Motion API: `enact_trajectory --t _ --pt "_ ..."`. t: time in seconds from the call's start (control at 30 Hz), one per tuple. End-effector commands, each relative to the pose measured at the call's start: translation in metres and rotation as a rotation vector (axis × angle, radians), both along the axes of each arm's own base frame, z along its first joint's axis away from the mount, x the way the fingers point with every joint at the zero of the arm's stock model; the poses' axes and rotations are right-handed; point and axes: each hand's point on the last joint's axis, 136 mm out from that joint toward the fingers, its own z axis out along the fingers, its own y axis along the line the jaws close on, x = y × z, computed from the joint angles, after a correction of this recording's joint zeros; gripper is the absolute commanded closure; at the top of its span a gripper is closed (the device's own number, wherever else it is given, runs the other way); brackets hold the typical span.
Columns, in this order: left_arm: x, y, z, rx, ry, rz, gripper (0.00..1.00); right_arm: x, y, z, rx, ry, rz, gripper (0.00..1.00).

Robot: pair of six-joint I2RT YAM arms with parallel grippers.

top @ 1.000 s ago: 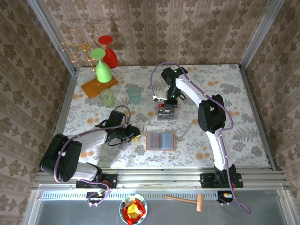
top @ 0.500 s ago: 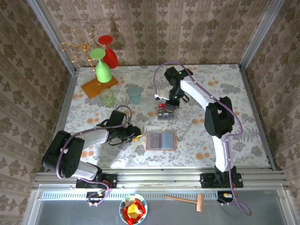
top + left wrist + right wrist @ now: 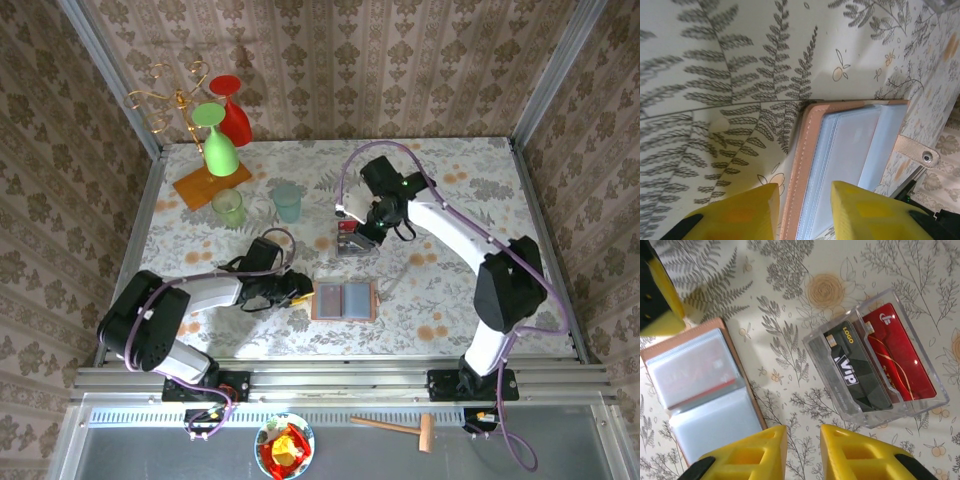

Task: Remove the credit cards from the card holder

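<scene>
Salmon-tan leather lies spread flat at the lower middle of the top view: the card holder [image 3: 344, 300] is open on the patterned worktop [image 3: 450, 170], its grey-blue pockets facing up. Just above it in that view sits a clear tray [image 3: 352, 241].

In the right wrist view, the tray [image 3: 870, 421] on the right of the frame carries a black credit card [image 3: 855, 372] and, beside it, a red credit card [image 3: 900, 355]. I judge that part of the job done.

The holder [image 3: 695, 390] fills the left of that frame. Through its upper sleeve a card with a red band [image 3: 692, 365] shows faintly, so at least one seems left to pull. The lower sleeve looks pale and empty, though the film is too cloudy to be sure.

The right hand [image 3: 802, 450] hangs above the worktop between holder and tray. Its yellow fingers [image 3: 745, 452] stand a narrow gap apart, with nothing in them and touching nothing.

The left hand [image 3: 297, 292] sits at the holder's left edge in the top view. In its own wrist view the left hand [image 3: 802, 210] is partly open and holds nothing. The holder's stitched border [image 3: 810, 150] runs down into the gap between the two pads. Whether either pad touches the leather I cannot tell.
</scene>
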Motion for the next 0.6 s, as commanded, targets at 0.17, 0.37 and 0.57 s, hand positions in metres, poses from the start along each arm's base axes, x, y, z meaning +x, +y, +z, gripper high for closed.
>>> enact_trajectory --t 0.17,0.37,0.57 --pt "-0.008 -0.013 -0.002 -0.015 -0.003 -0.012 0.65 -0.003 0.005 0.027 0.17 -0.05 -0.198 0.7" --pt "-0.017 -0.016 -0.007 -0.011 0.001 -0.016 0.65 -0.01 0.004 0.033 0.252 -0.018 -0.315 0.7" --pt "-0.021 -0.017 -0.007 -0.012 -0.003 -0.018 0.65 -0.021 0.014 0.033 0.312 0.039 -0.38 0.7"
